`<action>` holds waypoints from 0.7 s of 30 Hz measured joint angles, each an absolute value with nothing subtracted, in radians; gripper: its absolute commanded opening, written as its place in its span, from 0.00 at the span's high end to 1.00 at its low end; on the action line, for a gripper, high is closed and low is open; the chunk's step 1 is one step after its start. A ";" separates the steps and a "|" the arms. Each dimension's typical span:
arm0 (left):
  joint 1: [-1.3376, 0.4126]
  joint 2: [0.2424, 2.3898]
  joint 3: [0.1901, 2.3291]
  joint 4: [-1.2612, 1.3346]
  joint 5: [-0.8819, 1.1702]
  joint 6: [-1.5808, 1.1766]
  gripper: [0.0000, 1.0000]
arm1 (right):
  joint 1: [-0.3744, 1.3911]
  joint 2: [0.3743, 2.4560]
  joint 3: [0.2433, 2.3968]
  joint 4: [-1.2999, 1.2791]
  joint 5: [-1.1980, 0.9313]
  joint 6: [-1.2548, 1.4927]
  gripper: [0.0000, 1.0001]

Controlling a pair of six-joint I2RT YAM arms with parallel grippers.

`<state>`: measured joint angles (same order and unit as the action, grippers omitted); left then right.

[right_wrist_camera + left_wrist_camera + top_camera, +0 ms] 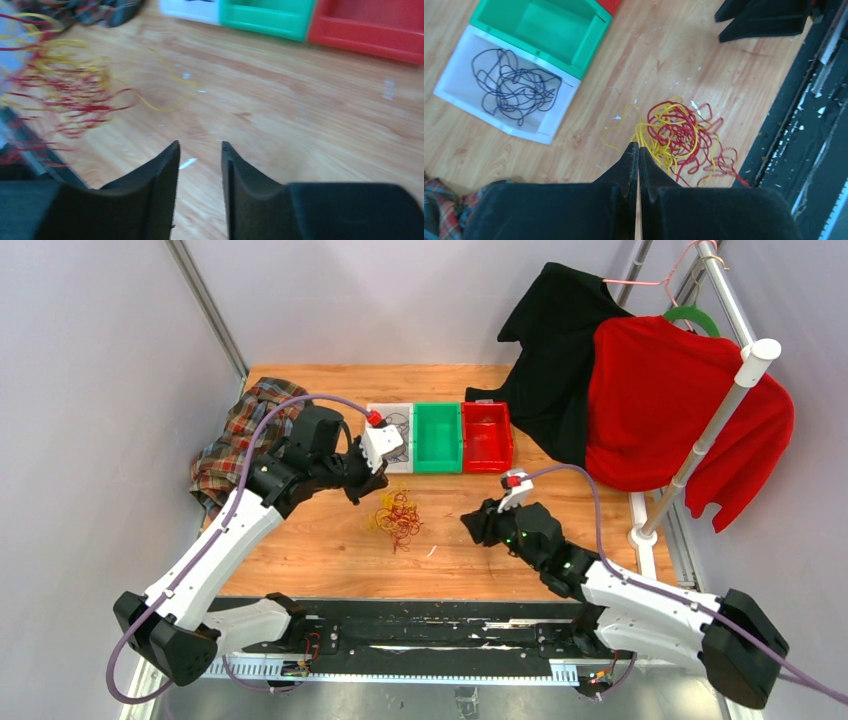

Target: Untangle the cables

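A fist-sized tangle of yellow and dark red cables [398,518] hangs from my left gripper above the wooden table between the arms; it also shows in the left wrist view [679,135] and, blurred, in the right wrist view [65,85]. My left gripper [639,145] hovers above the tangle, jaws shut, with yellow strands converging into its tips. A dark purple cable [509,85] lies curled in the white bin [531,134]. My right gripper [200,145] is open and empty, low over bare wood to the right of the tangle [470,525].
A green bin [437,437] and a red bin [487,435] stand next to the white bin at the back. A plaid cloth [240,435] lies at the back left. Black and red garments [680,390] hang on a rack at the right.
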<state>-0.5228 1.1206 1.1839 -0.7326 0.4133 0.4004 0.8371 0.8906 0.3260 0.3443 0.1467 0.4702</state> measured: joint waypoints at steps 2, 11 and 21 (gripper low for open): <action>-0.524 1.121 1.184 -0.748 0.434 0.385 0.99 | 0.886 0.953 0.376 0.387 0.147 0.447 0.53; -0.542 1.115 1.200 -0.763 0.545 0.308 0.99 | 1.006 1.166 0.490 0.617 0.062 0.420 0.42; -0.562 1.115 1.212 -0.755 0.585 0.252 0.99 | 1.031 1.314 0.561 0.741 0.003 0.426 0.45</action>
